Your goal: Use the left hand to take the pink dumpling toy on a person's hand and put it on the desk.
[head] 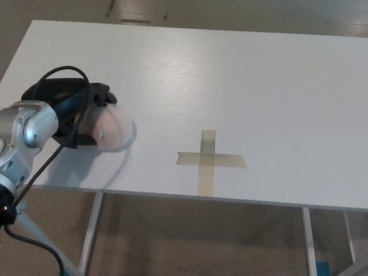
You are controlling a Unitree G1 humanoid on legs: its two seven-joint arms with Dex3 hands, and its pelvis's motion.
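Head view: left robot hand is clamped on the dumpling, which sits low on the worktop, left of the tape cross. Spread fingers gently, then lift straight up to avoid dragging it.

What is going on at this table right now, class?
The robot's left hand is holding a pink dumpling toy low at the near left part of the white desk. The toy looks to be touching or almost touching the surface, with the black fingers wrapped around its left side, so it has not been let go. A tape cross lies to the toy's right, apart from it. No person and no right hand are in view.
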